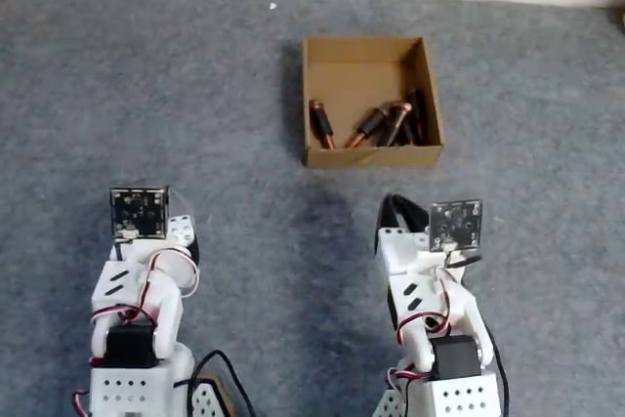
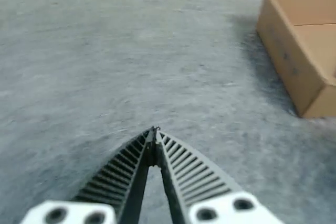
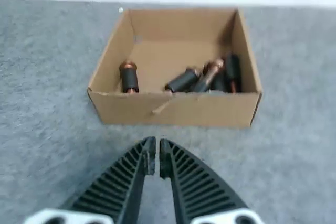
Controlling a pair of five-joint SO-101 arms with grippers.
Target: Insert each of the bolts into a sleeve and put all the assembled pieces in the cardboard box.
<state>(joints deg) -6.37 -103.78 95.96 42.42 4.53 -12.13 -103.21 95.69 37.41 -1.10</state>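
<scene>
Nearest, left gripper (image 2: 154, 132): clenched tip to tip on nothing, low over the grey mat (image 2: 131, 66), well short of the cardboard box (image 2: 294, 61) and off to one side of it.
Right gripper (image 3: 156, 148): drawn together to a thin slit, nothing between the jaws, facing the box's near wall and a little short of it.
Cardboard box (image 3: 173, 109): upright and open-topped on the mat, beyond both arms and closer to the right one.
Single assembled piece (image 3: 128, 77): inside the box, alone by the side wall nearer the left arm.
Clustered pieces (image 3: 202, 77): inside the box toward the opposite wall, dark sleeves with copper-coloured ends, overlapping; I cannot settle their count.
Progress: every piece I can make out lies in the box, so the job looks finished or nearly so.
Risk: a low forward reach by the right arm would meet the near wall; the light box could slide or tip and spill the pieces.
Risk: a knock could also shake a bolt out of its sleeve among the leaning ones.
</scene>
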